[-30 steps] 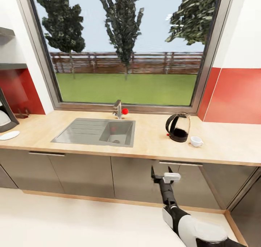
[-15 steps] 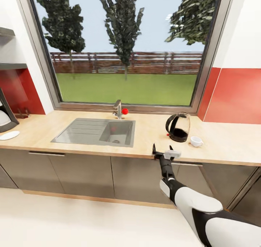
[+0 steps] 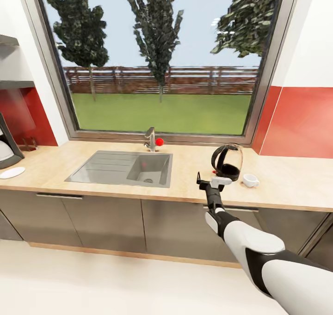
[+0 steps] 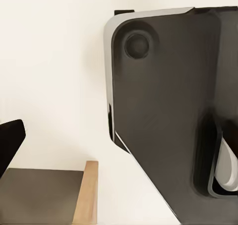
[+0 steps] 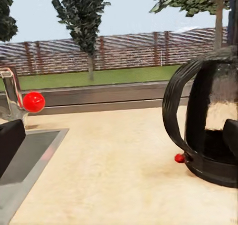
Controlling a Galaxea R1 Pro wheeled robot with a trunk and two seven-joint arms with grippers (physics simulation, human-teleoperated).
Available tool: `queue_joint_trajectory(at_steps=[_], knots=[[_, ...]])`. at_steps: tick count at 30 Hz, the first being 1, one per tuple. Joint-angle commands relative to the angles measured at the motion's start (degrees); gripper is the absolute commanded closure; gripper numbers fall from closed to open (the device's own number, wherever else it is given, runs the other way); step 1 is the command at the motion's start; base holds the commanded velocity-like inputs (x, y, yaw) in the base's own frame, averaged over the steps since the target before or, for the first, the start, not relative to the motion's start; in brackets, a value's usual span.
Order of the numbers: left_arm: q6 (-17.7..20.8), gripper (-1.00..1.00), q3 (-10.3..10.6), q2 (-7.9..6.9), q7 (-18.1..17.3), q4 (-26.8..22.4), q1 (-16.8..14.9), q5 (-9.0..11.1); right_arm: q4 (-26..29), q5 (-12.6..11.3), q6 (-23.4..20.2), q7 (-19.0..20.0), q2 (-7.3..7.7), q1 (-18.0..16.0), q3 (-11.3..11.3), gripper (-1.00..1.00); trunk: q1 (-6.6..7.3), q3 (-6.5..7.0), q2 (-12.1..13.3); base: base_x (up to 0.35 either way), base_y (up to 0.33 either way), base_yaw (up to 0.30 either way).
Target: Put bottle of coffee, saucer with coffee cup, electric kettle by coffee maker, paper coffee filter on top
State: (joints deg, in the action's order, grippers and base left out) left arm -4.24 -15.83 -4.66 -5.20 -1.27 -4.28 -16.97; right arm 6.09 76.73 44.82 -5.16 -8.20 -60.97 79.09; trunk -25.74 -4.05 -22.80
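The glass electric kettle (image 3: 227,163) with a black handle stands on the countertop (image 3: 194,176) right of the sink. A white coffee cup (image 3: 250,180) sits just right of it. My right gripper (image 3: 210,180) is open, hovering over the counter's front edge just short of the kettle. In the right wrist view the kettle (image 5: 210,131) looms close, on the right side. At the far left stand the coffee maker (image 3: 6,151) and the white saucer (image 3: 11,172). In the left wrist view a dark fingertip (image 4: 10,145) sits at the picture's edge, over the floor.
A steel sink (image 3: 122,168) with a faucet and red knob (image 3: 159,142) sits under the big window. Grey cabinets (image 3: 106,222) run below the counter. Shelves (image 3: 11,83) hang at the upper left. My own dark body panel (image 4: 168,111) is close to the left wrist camera.
My right arm has risen from in front of the cabinet doors to counter height and reached forward, closing on the kettle. The gripper stayed open.
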Motion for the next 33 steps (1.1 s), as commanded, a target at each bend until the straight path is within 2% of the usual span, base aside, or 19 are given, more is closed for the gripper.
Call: queue_joint_trajectory(at_steps=[1,12,21,27,33], knots=[[-0.05,-1.0,-0.5,-0.08,-0.17,0.04,-0.04,-0.52,0.06,0.69,0.02,-0.54,0.05,-0.04,0.04,-1.0,-0.04,-0.13,-0.12,0.099,0.0,0.0],[0.23,-1.0,-0.6,-0.18,0.09,0.04,-0.07,-0.52,0.07,0.76,0.01,-0.54,0.2,0.05,0.01,-1.0,-0.04,-0.13,-0.12,0.255,-0.043,0.0],[0.27,-1.0,-0.6,-0.33,0.1,0.04,-0.05,-0.52,0.1,0.71,0.01,-0.58,0.2,0.4,0.04,-1.0,-0.04,-0.13,-0.12,0.042,-0.019,0.0],[0.28,-1.0,-0.52,-0.35,0.1,0.1,-0.05,-0.6,0.08,0.71,-0.05,-0.64,1.86,0.53,0.02,-1.0,-0.04,-0.13,-0.12,0.002,-0.001,0.0],[0.27,-1.0,-0.51,-0.35,0.1,0.18,-0.03,-0.6,-0.12,0.66,-0.08,-0.64,2.13,1.36,0.01,-1.0,-0.04,-0.13,-0.12,0.033,-0.023,0.0]])
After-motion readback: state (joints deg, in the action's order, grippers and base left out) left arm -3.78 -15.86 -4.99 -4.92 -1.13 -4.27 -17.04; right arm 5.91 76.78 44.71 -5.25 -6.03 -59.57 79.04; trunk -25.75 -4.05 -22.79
